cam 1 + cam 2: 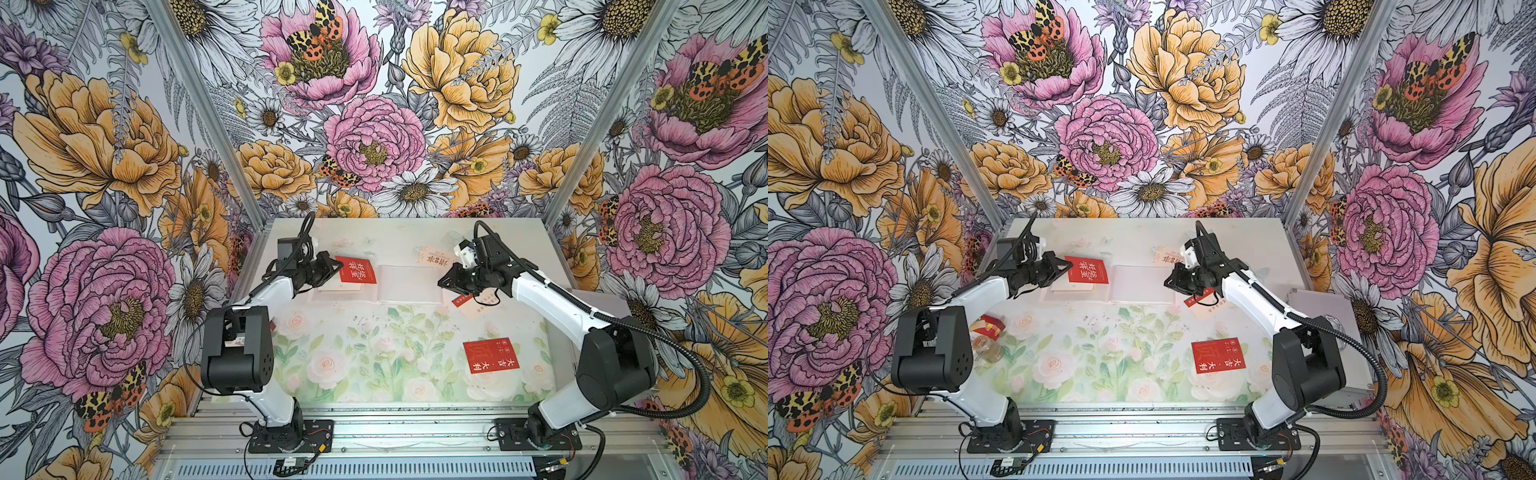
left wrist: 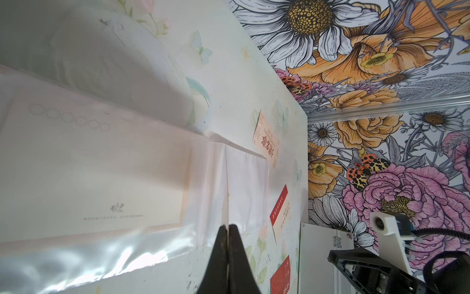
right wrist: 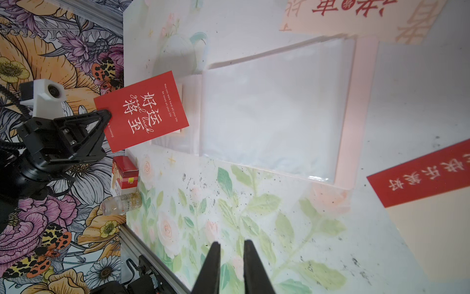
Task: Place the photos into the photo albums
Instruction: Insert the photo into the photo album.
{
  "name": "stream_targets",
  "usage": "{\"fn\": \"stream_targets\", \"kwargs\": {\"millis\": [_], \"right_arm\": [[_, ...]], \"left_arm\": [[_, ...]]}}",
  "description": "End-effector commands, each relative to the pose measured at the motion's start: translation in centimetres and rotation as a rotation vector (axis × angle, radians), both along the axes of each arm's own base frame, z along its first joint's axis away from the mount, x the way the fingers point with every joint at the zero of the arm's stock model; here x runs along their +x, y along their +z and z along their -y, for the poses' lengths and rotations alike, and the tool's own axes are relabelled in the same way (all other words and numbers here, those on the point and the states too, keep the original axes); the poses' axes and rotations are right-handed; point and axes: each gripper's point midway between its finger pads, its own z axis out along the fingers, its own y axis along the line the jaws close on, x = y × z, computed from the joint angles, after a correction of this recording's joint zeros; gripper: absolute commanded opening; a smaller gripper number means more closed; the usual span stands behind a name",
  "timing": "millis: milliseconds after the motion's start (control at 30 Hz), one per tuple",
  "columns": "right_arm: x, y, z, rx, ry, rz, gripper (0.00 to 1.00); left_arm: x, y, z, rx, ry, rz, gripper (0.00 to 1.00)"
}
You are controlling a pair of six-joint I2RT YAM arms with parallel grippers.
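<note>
Left fingers (image 1: 1059, 264) pinch red card (image 1: 1087, 270) over open album (image 1: 1142, 283).

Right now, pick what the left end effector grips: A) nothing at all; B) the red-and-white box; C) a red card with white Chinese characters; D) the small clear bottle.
C: in the right wrist view the left end effector is closed on the edge of the red card, which overlaps a page of the open album in that view.
</note>
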Motion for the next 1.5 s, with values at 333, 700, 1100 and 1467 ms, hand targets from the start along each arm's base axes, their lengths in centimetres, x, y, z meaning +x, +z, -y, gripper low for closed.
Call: {"fn": "stream_targets", "kwargs": {"millis": [333, 700, 1100, 1467], "right_arm": [[0.4, 0.9, -0.4, -0.008, 0.017, 0.032, 0.19], [0.1, 0.4, -0.2, -0.018, 0.015, 0.022, 0.19], [0.5, 0.3, -0.3, -0.020, 0.017, 0.024, 0.20], [0.8, 0.4, -0.5, -0.021, 0.019, 0.028, 0.20]], "left_arm": [[0.8, -1.3, 0.9, 0.079, -0.049, -0.004, 0.00], [0.7, -2.1, 1.7, 0.088, -0.077, -0.018, 0.00], [0.0, -2.9, 1.9, 0.096, -0.100, -0.052, 0.00], [-0.8, -2.8, 2.7, 0.086, -0.150, -0.080, 0.00]]}}
